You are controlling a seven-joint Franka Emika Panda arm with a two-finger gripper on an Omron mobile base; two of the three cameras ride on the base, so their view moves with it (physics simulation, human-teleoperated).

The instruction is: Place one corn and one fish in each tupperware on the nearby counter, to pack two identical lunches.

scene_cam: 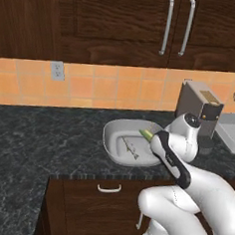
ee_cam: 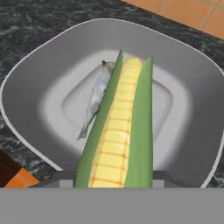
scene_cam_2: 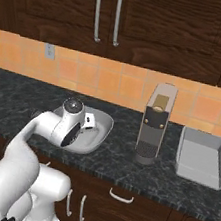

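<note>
Corn over the bowl.
My claw (ee_cam: 114, 181) grips a yellow, green-husked corn cob (ee_cam: 119, 131) above the wide rounded-oval grey tupperware (ee_cam: 39, 83); a slim silvery fish (ee_cam: 96, 98) lies inside.

A kitchen: dark wood cabinets (scene_cam: 122, 20); orange tiled backsplash (scene_cam: 107, 86); coffee machine (scene_cam_2: 155, 122).

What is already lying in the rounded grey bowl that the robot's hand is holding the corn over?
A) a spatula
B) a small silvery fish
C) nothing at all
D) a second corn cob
B: in the hand view a slim silvery fish lies on the floor of the rounded tupperware, under the corn that the hand holds above it.
</note>
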